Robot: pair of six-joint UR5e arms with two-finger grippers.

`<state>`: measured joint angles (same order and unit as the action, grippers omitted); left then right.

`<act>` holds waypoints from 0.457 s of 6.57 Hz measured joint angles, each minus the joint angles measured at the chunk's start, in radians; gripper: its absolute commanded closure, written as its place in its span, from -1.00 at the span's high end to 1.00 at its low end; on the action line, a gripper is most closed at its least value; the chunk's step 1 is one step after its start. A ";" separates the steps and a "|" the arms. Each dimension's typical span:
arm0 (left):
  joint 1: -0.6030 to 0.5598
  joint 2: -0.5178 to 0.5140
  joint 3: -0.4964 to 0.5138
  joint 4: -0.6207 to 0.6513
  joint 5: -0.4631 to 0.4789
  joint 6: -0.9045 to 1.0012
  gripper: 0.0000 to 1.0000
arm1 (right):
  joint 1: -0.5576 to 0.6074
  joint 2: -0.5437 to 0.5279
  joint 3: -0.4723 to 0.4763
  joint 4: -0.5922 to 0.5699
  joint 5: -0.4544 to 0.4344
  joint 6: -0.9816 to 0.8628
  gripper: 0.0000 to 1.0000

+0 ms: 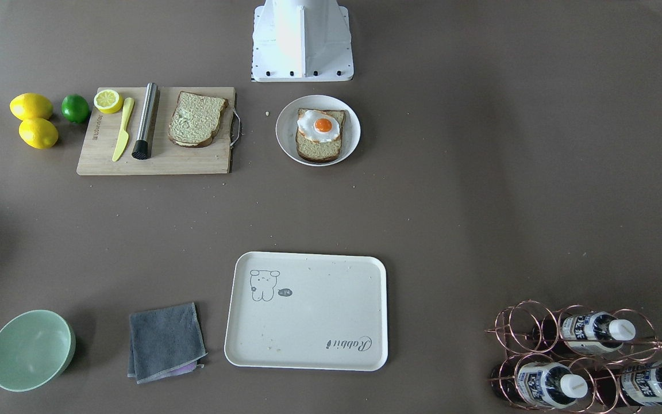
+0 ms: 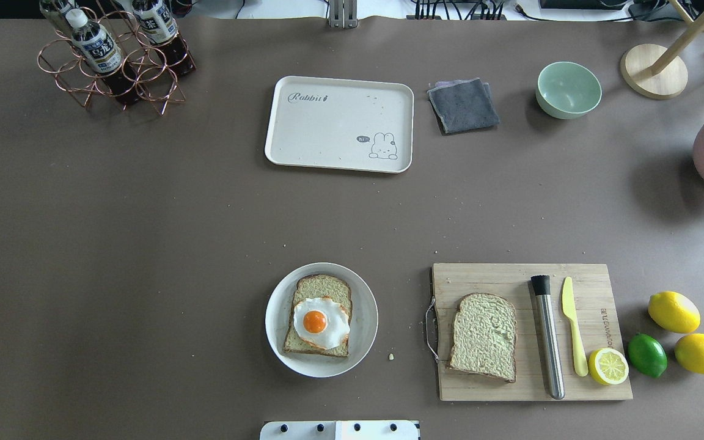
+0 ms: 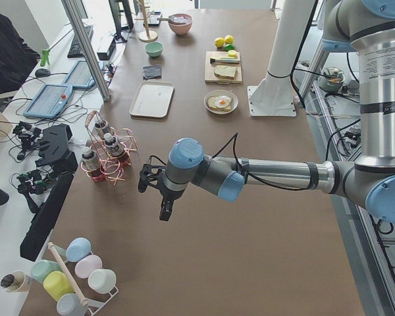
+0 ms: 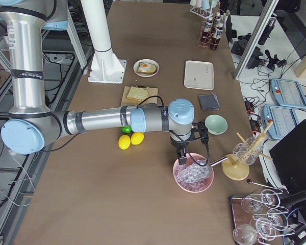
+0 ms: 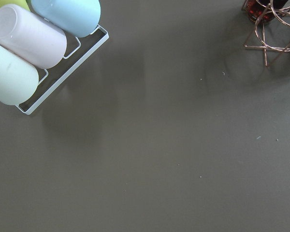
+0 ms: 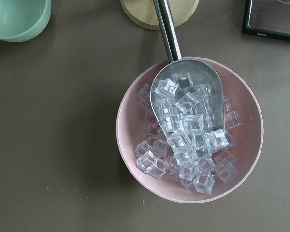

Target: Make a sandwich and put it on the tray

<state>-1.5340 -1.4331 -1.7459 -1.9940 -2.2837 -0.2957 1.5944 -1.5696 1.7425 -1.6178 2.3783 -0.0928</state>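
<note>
One toast slice [image 2: 320,313] with the fried egg [image 2: 320,321] on top lies on a round white plate [image 2: 365,330]. The second slice [image 2: 484,336] lies on the wooden cutting board [image 2: 498,275]. The cream tray [image 2: 327,131] with the "Rabbit" script sits empty at the far middle. My left gripper [image 3: 165,212] hovers over the table's left end near the bottle rack. My right gripper [image 4: 182,158] hangs over a pink bowl of ice at the right end. Neither gripper shows in the overhead or front views, but both are open.
On the board lie a steel muddler [image 2: 547,336], a yellow knife [image 2: 574,327] and a lemon half [image 2: 608,366]. Two lemons [image 2: 673,311] and a lime [image 2: 646,354] sit beside it. A grey cloth [image 2: 463,105], a green bowl [image 2: 568,89] and a copper bottle rack [image 2: 113,58] line the far side.
</note>
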 measured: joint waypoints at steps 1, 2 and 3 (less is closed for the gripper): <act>0.000 -0.003 0.002 0.000 0.001 0.000 0.94 | -0.009 0.002 0.002 0.001 0.002 -0.001 1.00; 0.000 -0.002 0.005 -0.001 0.001 0.000 0.94 | -0.014 0.003 0.004 0.001 0.007 0.000 1.00; 0.000 0.001 0.006 -0.001 0.000 0.001 0.94 | -0.016 0.006 0.005 0.001 0.012 0.001 1.00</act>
<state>-1.5340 -1.4321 -1.7401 -1.9952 -2.2837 -0.2945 1.5782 -1.5635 1.7473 -1.6169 2.3907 -0.0923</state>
